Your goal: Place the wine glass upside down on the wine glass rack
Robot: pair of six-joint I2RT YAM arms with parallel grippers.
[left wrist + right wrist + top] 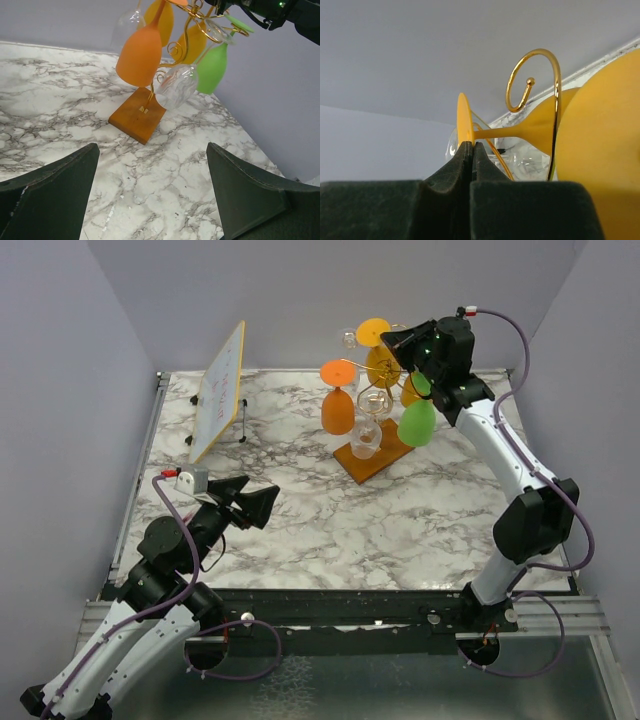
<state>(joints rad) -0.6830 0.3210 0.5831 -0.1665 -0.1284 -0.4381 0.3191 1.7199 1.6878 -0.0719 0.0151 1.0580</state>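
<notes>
The wine glass rack (372,460), gold wire arms over a brown wooden base, stands at the back middle of the table; it also shows in the left wrist view (137,117). My right gripper (394,341) is up at the rack's top, shut with its tips pinching the edge of the round foot of a yellow wine glass (375,333). In the right wrist view the gripper (471,146) meets that foot (463,120); the stem runs sideways to the yellow bowl (600,150) beside a gold curl (547,56). My left gripper (262,506) is open and empty, raised at the near left.
An orange glass (338,411), a green glass (418,423) and a clear glass (367,437) hang bowl-down on the rack, with another clear one (349,338) at the back. A tilted whiteboard (220,390) stands at the back left. Grey walls close three sides.
</notes>
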